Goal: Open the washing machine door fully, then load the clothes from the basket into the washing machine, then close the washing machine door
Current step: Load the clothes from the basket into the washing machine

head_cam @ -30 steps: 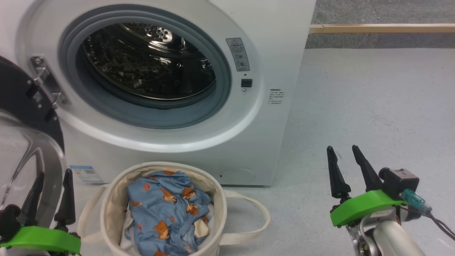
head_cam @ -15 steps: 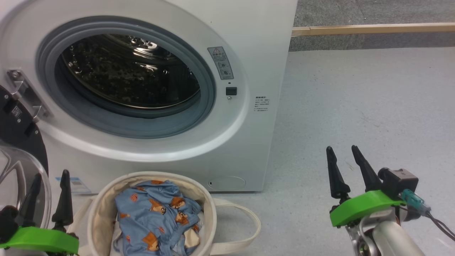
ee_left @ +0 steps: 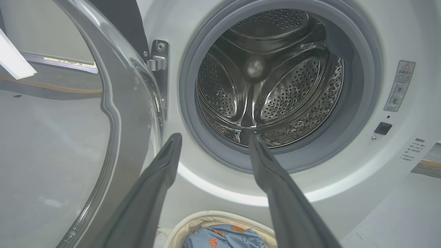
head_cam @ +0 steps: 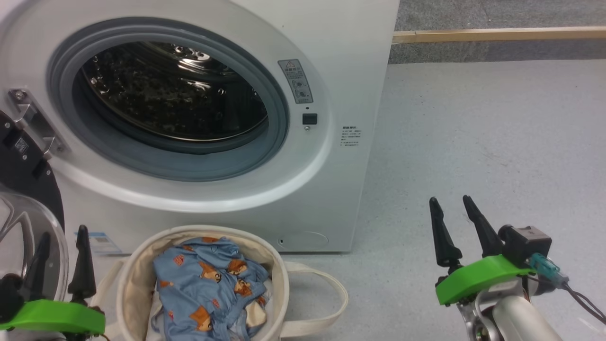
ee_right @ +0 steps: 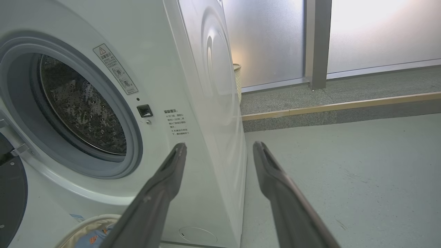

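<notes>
"Head view, left to right: what's entered?"

"Item 1, washing machine door (head_cam: 26, 184): swung wide at the far left, well off the opening. Item 2, left claw (head_cam: 64, 231): jaws apart, empty, just beside the door's glass bowl (head_cam: 23, 227). Item 3, washing machine (head_cam: 331, 71): drum (head_cam: 175, 94) bare, nothing loaded. Item 4, basket (head_cam: 135, 279): on the floor (head_cam: 473, 142), just in front of the machine and below its opening. Item 5, clothes (head_cam: 203, 289): one heap, all inside the basket. Item 6, right claw (head_cam: 450, 199): jaws apart, empty, over bare floor well to the right of the machine."

"Changes over the last second?"

"The whole picture has slid, machine and basket together, so the camera turned (the goods did not). Both claws stand as wide as before. No garment has left the basket."

"Meaning?"

"Opening looks done, loading not yet begun. I'd judge the robot has been squaring up to the basket, and the left claw sits nearer for a first pick."
</notes>
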Tool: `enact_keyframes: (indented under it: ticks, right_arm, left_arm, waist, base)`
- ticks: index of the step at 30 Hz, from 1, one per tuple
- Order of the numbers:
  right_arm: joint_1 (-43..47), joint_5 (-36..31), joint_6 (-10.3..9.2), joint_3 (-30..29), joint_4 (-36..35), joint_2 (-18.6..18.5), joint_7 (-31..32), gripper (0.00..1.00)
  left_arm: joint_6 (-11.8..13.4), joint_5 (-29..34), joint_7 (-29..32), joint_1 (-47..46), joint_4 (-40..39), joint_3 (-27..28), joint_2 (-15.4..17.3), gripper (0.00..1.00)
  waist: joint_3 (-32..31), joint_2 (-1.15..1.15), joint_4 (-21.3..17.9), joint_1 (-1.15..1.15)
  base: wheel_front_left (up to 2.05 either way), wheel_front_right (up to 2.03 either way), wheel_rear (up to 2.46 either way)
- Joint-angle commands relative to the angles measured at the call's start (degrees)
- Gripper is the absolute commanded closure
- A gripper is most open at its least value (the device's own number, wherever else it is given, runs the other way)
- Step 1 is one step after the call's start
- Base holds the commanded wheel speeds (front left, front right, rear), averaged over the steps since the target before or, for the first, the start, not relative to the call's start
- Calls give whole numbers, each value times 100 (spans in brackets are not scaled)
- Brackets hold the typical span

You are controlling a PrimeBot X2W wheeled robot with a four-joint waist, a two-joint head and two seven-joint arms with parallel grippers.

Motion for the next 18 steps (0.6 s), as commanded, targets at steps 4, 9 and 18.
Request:
enact_keyframes:
  ticks: [4, 9, 18]
  right_arm:
    - [-175, 0, 3, 156, -160, -49, -71, 0]
    - [-198, 4, 3, 198, -181, -64, -71, 0]
    - [-311, 35, 3, 251, -269, -95, -71, 0]
  left_arm:
    - [-6, 226, -50, -267, -298, 275, 27, 0]
    - [-26, 294, -50, -229, -407, 210, -122, 0]
    - [-39, -73, -50, -462, 137, -200, -431, 0]
  waist:
    - [48, 0, -2, 0]
    - [166, 0, -14, 0]
    - [525, 0, -77, 0]
  base:
    - [0, 0, 0]
    - [0, 0, 0]
    - [0, 0, 0]
